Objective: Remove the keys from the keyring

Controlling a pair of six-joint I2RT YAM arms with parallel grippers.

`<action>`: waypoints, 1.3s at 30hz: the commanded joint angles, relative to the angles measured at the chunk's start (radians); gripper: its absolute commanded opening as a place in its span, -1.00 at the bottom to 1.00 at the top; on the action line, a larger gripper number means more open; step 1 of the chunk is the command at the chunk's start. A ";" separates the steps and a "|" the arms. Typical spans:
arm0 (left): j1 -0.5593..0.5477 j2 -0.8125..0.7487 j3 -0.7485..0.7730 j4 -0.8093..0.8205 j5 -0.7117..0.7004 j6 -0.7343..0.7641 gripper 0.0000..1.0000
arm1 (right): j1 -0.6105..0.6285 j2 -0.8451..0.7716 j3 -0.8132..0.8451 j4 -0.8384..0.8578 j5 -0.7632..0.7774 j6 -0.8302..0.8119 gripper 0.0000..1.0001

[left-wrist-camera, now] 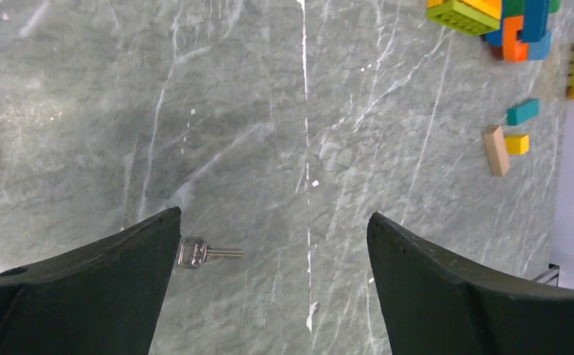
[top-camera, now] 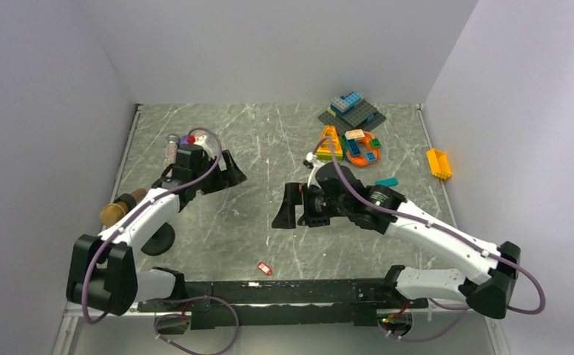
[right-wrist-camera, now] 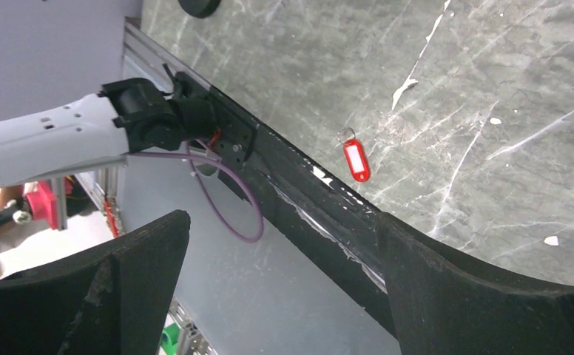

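A small silver key (left-wrist-camera: pixel 203 253) lies flat and loose on the marble table, just beside my left gripper's left finger (left-wrist-camera: pixel 121 274); in the top view it is a faint speck (top-camera: pixel 236 212). The keyring, a red tag with a pale centre (right-wrist-camera: pixel 356 160) on a thin ring, lies apart from the key near the table's front edge (top-camera: pixel 265 268). My left gripper (left-wrist-camera: pixel 273 222) is open and empty, hovering above the table at the left (top-camera: pixel 232 171). My right gripper (right-wrist-camera: pixel 284 222) is open and empty, at the table's middle (top-camera: pixel 288 209), up and behind the tag.
A pile of toy blocks (top-camera: pixel 350 137) sits at the back right, with a yellow piece (top-camera: pixel 439 163) and a teal block (top-camera: pixel 387 181) nearby. A brown object (top-camera: pixel 114 211), a tube (top-camera: pixel 171 148) and a black disc (top-camera: pixel 158 240) lie on the left. A black rail (top-camera: pixel 291 292) runs along the front edge.
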 commanded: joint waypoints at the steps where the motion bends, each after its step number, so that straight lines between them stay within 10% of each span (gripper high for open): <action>1: 0.020 -0.103 0.051 -0.074 -0.008 0.021 0.99 | 0.015 0.063 0.043 0.054 -0.034 -0.072 0.99; 5: 0.027 -0.199 0.056 -0.143 -0.027 0.006 0.99 | 0.022 0.166 0.065 0.060 -0.090 -0.121 0.56; 20: 0.028 -0.537 0.027 -0.409 -0.085 -0.003 0.99 | 0.279 0.745 0.427 -0.288 0.115 -0.306 0.51; 39: 0.027 -0.690 0.167 -0.622 -0.178 0.006 0.99 | 0.380 0.821 0.255 -0.081 0.249 -0.254 0.46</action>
